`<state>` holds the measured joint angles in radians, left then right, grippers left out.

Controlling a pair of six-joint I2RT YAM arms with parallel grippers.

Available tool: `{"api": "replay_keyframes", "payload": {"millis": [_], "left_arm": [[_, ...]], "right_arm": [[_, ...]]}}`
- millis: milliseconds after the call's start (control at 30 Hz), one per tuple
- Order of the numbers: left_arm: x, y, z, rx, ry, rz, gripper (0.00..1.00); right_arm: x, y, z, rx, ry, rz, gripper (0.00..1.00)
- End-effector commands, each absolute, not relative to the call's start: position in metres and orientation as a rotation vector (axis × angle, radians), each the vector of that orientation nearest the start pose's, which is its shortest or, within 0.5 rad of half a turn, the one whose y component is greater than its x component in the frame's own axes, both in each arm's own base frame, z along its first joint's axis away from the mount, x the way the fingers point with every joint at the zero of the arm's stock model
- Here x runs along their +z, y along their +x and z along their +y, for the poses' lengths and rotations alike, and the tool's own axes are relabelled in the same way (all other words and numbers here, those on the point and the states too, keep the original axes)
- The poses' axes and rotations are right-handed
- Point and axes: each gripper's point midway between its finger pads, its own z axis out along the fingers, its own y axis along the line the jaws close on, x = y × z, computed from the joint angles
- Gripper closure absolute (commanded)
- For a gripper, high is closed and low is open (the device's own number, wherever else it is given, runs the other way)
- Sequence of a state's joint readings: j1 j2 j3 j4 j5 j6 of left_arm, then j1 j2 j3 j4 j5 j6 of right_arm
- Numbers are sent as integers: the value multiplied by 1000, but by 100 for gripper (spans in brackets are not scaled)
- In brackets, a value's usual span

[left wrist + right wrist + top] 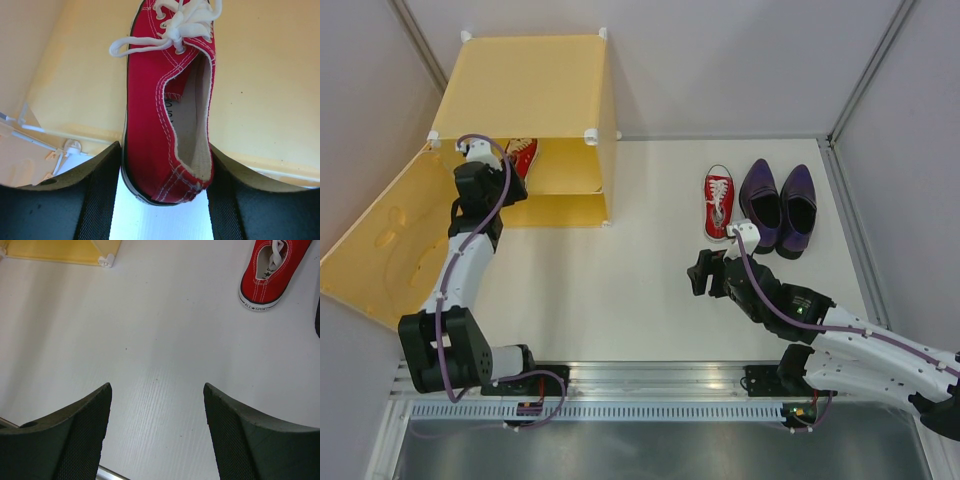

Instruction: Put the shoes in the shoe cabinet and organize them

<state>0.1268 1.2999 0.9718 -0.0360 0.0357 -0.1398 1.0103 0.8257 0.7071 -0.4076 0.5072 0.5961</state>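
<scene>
One sneaker (165, 100) clamped in left gripper (164, 150), heel overhanging shelf (260, 100); releasing here risks it tipping out. Right gripper (156, 386) wide, empty.

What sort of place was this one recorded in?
Most likely a robot lab test cell, not a home: a white table boxed in by plain grey partition panels, arms bolted to an aluminium rail, and a shoe cabinet with shoes laid out as props.
</scene>
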Motion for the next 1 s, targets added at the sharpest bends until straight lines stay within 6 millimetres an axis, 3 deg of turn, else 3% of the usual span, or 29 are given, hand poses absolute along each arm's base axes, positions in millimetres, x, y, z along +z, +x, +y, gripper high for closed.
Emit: {"api": "replay_keyframes", "payload": {"millis": [0,433,733,967], "left_arm": [[271,440,34,-94,-199,1725,78],[252,459,30,-103,-184,1729,75],[221,470,31,-114,-212,1788,69],[192,468,25,-146,-231,1845,66]], "right_arm": [[191,209,197,442,-103,2034,22],[184,212,199,413,-115,2052,22],[175,211,198,398,-115,2069,22],[164,210,197,385,-116,2085,22]]}}
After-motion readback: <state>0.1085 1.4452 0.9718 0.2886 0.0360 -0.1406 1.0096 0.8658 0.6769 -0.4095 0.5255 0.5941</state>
